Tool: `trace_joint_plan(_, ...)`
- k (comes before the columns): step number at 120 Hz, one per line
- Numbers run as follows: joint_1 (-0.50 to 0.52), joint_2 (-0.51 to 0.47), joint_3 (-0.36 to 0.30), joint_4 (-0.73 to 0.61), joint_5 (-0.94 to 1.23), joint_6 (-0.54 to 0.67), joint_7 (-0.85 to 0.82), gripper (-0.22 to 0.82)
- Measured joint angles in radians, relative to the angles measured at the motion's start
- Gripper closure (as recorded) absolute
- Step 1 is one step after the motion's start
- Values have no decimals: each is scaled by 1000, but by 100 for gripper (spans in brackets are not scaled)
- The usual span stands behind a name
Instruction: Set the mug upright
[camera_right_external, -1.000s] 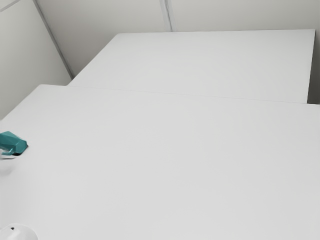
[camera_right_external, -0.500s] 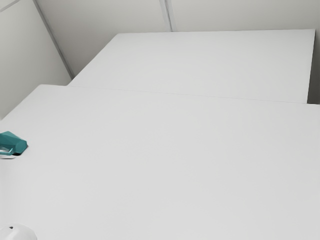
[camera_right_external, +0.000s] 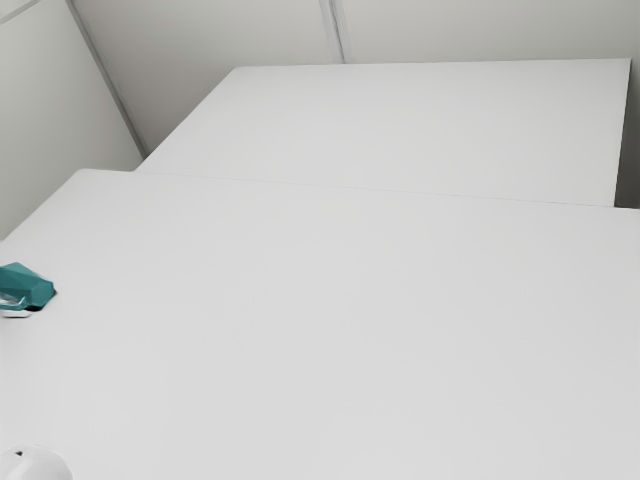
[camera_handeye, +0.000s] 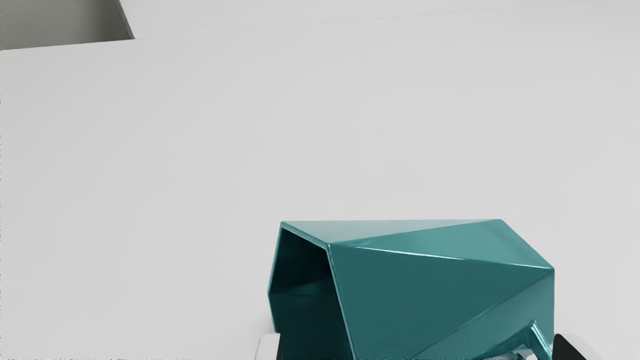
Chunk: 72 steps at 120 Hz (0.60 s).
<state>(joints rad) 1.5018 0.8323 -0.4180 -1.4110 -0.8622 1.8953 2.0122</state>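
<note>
Mug (camera_handeye: 430, 295) lies on its side, glossy teal, faceted.

White arm shell (camera_right_external: 40, 466) showing smooth, rounded surface; small dark mark (camera_right_external: 19, 454) dotting it; gripper (camera_handeye: 417, 347) showing two tones; whitish casing (camera_handeye: 267, 348) forming outer sides of gripper; black facings (camera_handeye: 565, 351) lining inner sides of gripper, one tapering to slanted point.
</note>
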Motion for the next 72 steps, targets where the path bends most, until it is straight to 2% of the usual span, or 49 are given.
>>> trace_joint_plan(72,20,41,-2,8,-55,-21,25,1)
